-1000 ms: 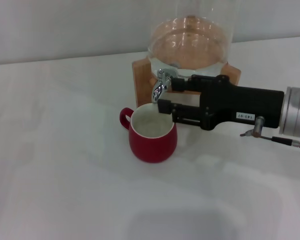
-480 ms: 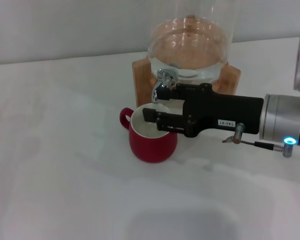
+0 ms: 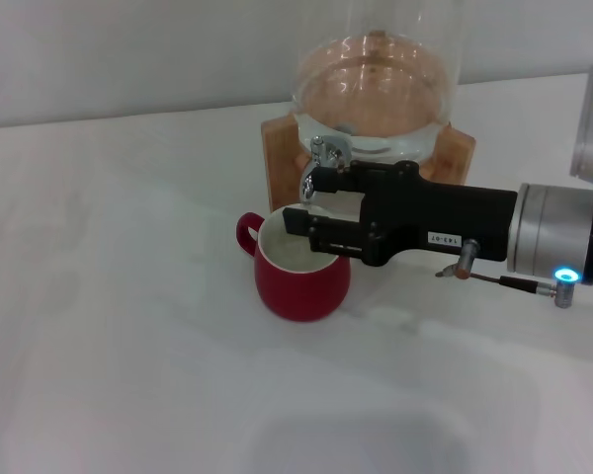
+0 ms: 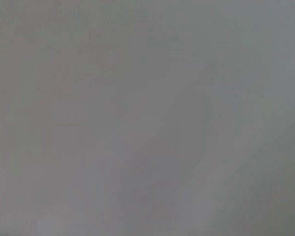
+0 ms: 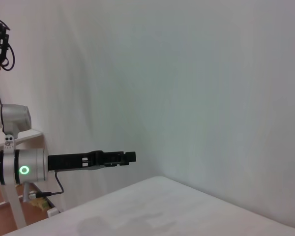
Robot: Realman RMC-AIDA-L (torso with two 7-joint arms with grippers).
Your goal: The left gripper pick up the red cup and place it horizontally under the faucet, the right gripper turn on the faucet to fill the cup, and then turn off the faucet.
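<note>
Nearest the camera, the red cup (image 3: 301,264) stands upright on the white table (image 3: 128,326), handle pointing to the robot's left, directly beneath the faucet (image 3: 319,164). Just above its rim, the right gripper (image 3: 298,203) reaches in level from the robot's right, long axis across the scene, fingers parted, the upper one at the faucet's spout, the lower over the cup's mouth, gripping nothing. Behind them sits the glass dispenser (image 3: 376,84) on its wooden stand (image 3: 277,153). Far off, the left gripper (image 5: 130,157) hangs idle, seemingly closed and empty.
</note>
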